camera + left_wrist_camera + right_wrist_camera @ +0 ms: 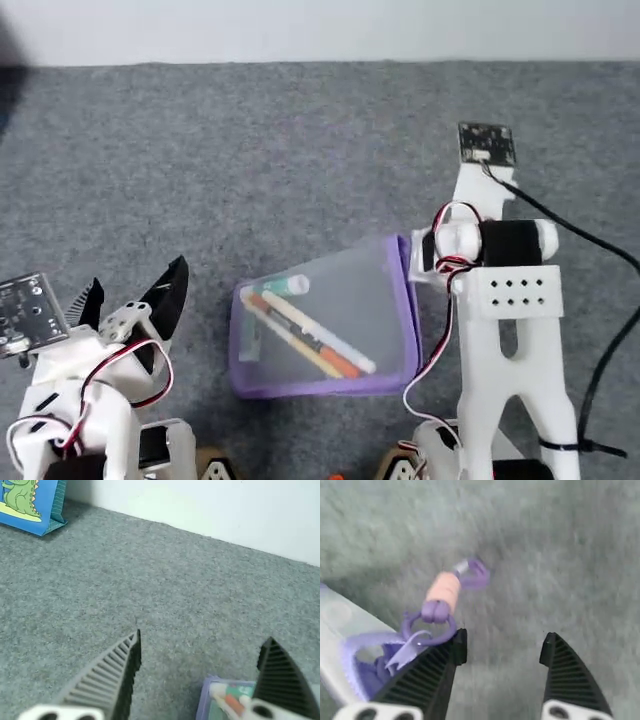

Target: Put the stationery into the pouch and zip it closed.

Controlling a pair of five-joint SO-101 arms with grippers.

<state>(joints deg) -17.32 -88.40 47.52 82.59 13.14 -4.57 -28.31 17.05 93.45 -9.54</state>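
On the grey mat (pixel 250 150) between the two arms | pouch (pixel 408 300) lies with its right end raised, pens (pixel 300 325) inside it | left gripper (pixel 137 280) wide open, holds nothing, near the pouch's end | right gripper (pixel 505 635) part open, holds nothing, just beside the zip pull (pixel 442 592) at the pouch's corner

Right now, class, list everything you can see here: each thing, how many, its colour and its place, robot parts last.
pouch: one, clear with purple edging, on the carpet between the arms
pens: a few, white, orange and yellow, inside the pouch
zip pull: one, purple cord with a peach bead, at the pouch's end by the right jaws
bag: one, blue with a green dinosaur, by the wall
carpet: one, grey, under everything
wall: one, white, behind the carpet
left arm: one, white, black jaws open, left of the pouch
right arm: one, white, black jaws open, right of the pouch
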